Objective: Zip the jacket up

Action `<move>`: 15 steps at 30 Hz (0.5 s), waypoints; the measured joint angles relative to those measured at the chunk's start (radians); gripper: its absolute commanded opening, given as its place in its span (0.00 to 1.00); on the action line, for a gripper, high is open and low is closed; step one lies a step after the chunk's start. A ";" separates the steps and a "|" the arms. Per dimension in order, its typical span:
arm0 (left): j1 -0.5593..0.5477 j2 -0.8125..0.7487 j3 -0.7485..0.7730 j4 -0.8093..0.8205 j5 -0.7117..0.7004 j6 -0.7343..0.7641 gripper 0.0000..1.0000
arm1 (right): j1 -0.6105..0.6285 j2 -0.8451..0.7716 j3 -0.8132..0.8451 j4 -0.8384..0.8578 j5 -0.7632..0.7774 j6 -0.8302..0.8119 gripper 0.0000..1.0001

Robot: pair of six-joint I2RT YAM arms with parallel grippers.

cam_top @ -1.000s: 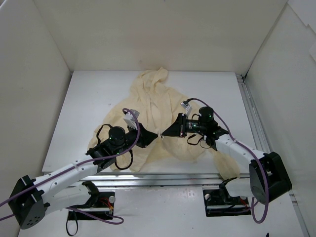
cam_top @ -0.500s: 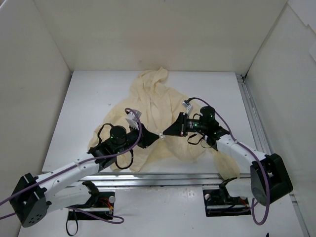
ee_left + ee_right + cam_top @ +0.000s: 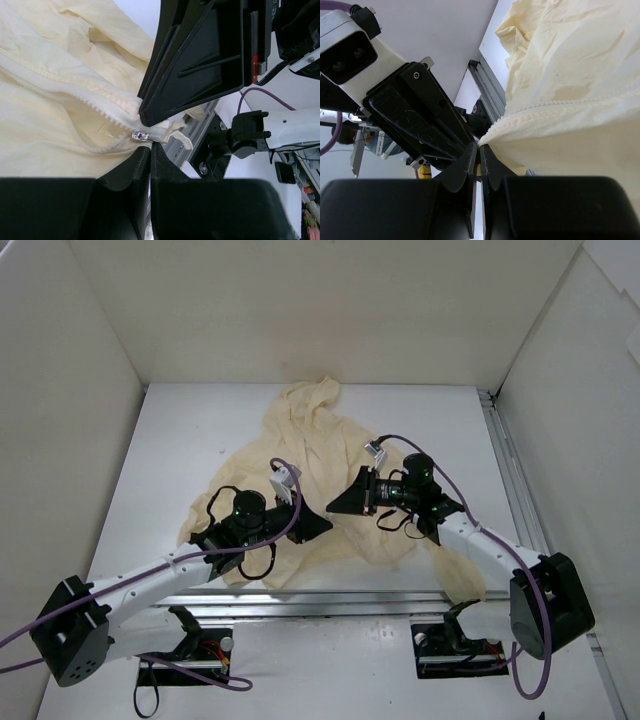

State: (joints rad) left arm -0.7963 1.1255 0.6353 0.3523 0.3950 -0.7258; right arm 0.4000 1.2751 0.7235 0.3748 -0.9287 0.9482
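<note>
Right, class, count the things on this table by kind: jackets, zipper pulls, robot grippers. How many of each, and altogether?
Jacket: 1
Zipper pull: 1
Grippers: 2, left gripper and right gripper
Total: 4

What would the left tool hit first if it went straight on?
Past the jacket zipper pull at the left tool, probably the right tool: its black tip sits right ahead; depth is unclear.

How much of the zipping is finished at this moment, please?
Done: the jacket lies spread out, both claws at the zip's bottom end. In hand: the right claw pinches the hem; the left claw is shut at the metal pull. Left: the two rows of teeth lie apart, so nearly the whole zip needs closing.
</note>
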 measured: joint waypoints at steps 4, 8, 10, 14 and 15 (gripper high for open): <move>0.000 -0.002 0.001 -0.005 0.010 0.012 0.00 | 0.033 0.011 0.033 -0.041 0.017 -0.035 0.00; 0.000 -0.018 0.001 -0.024 0.008 0.020 0.00 | 0.060 0.019 0.060 -0.078 0.050 -0.076 0.00; 0.000 -0.027 0.001 -0.029 0.009 0.026 0.00 | 0.064 0.021 0.069 -0.097 0.060 -0.093 0.00; 0.000 -0.037 0.001 -0.045 0.007 0.037 0.00 | 0.078 0.040 0.101 -0.154 0.084 -0.137 0.00; 0.000 -0.039 0.001 -0.051 0.005 0.038 0.00 | 0.083 0.044 0.108 -0.167 0.089 -0.146 0.00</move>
State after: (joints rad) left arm -0.7963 1.0863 0.6361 0.3012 0.3996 -0.6880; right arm 0.4828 1.3193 0.8318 0.2081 -0.8398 0.8021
